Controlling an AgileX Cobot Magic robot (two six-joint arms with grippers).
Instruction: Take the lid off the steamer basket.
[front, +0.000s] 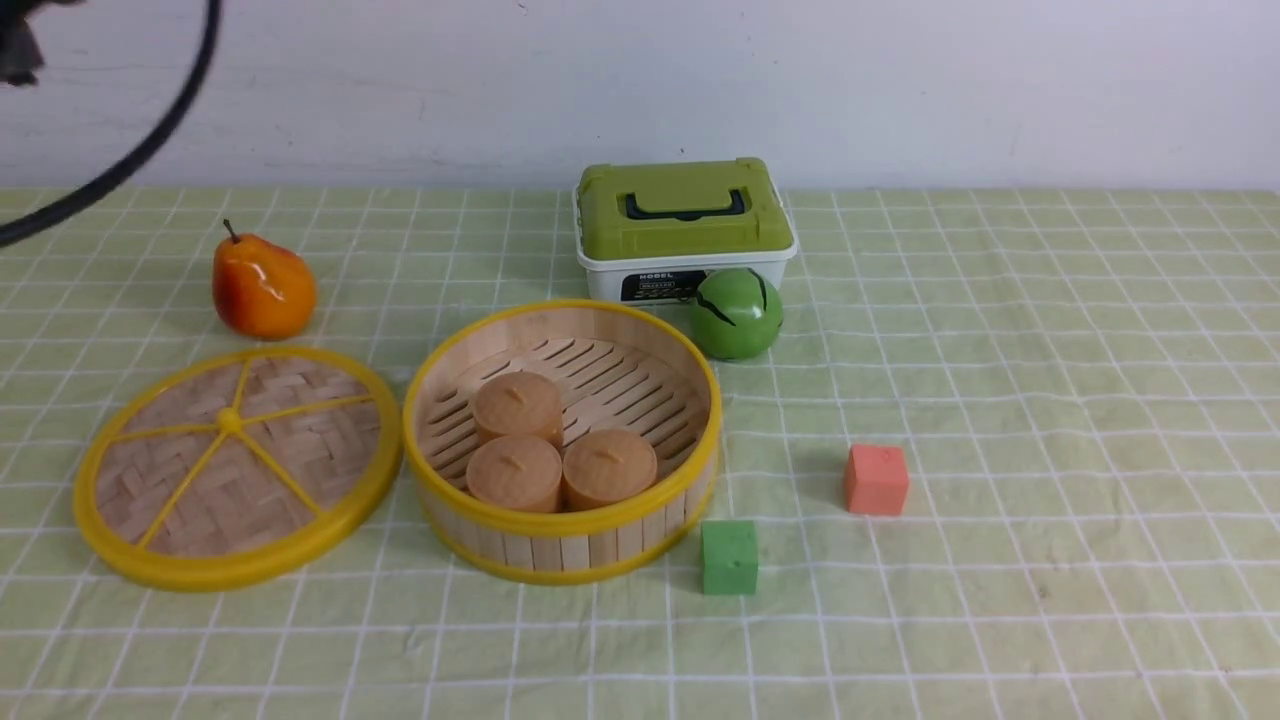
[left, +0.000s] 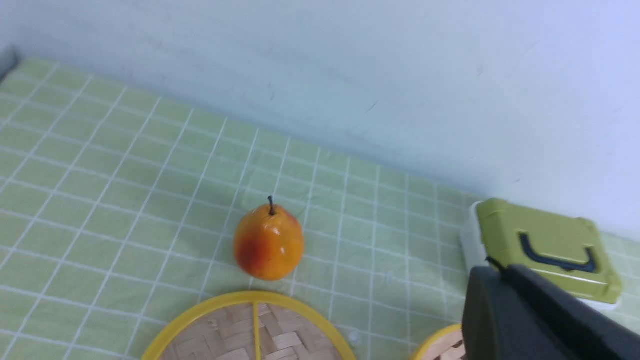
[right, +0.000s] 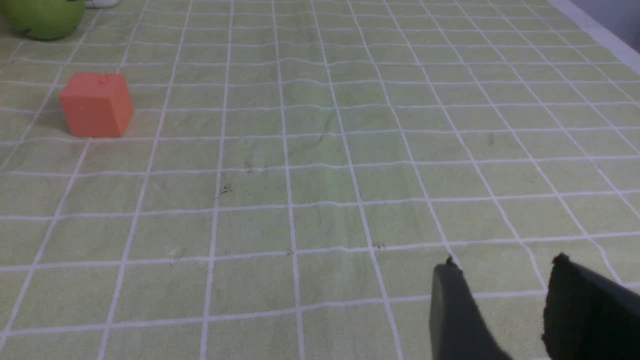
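The left jaws (left: 500, 270) are together, the right jaws (right: 502, 260) apart, and away from both lies the round, woven, yellow-rimmed, yellow-spoked lid (front: 240, 465).

- The front view looks ahead and down from between the two arms, at the checked cloth (front: 1000, 400) and the wall (front: 900, 90).
- It sits farthest back and sees the most.
- The left wrist view looks out past the left hand (left: 495, 272), over the cloth to the wall.
- It shares the pear (front: 265, 288), the green-topped box (front: 685, 215), and parts of the lid (front: 238, 455) and steamer basket (front: 562, 440) with the front view.
- The right wrist view looks low across the cloth, past the right hand (right: 505, 280).
- It shares the red block (right: 96, 105) and part of the green ball (right: 45, 17) with the front view, both beyond that hand.
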